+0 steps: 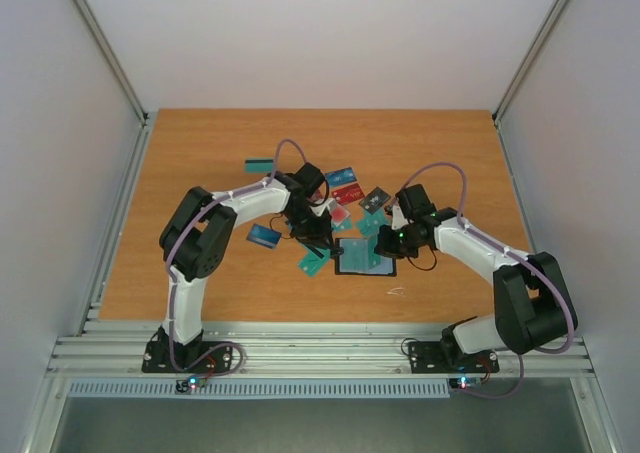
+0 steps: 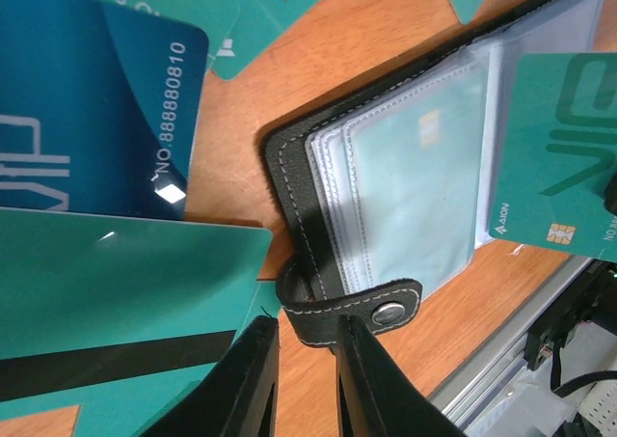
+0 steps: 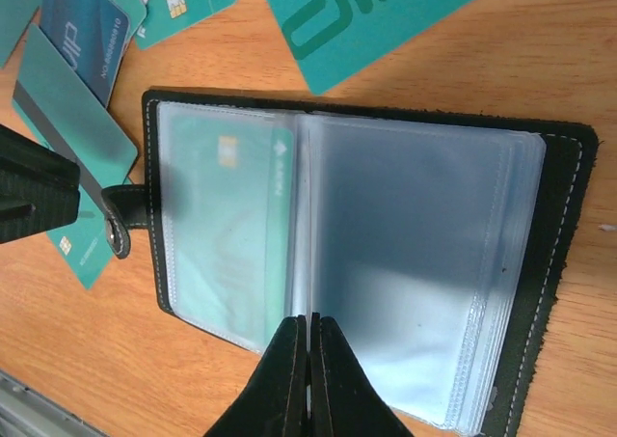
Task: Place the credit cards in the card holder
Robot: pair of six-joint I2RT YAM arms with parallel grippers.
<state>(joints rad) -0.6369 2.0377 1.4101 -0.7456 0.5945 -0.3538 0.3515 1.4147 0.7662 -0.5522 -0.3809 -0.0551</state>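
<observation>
Right wrist view: right gripper [image 3: 308, 319] jaws pressed together, a teal card held edge-on between, tips over the centre fold of the open card holder [image 3: 567, 225]; left gripper [image 2: 307, 325] jaws narrowly parted, empty, strap [image 2: 349, 307] just ahead, credit cards [image 2: 96, 287] either side.

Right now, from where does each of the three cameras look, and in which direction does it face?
Top external: above and behind, looking down on the orange-brown wooden table; left arm and right arm show, bases at the bottom edge.
Left wrist: on the left arm, looking down at the open, stitched black card holder with clear sleeves; the left gripper shows, fingers apart.
Right wrist: on the right arm, looking down on it; the right gripper shows, fingers together.
Shared: both wrist views show its snap strap.
</observation>
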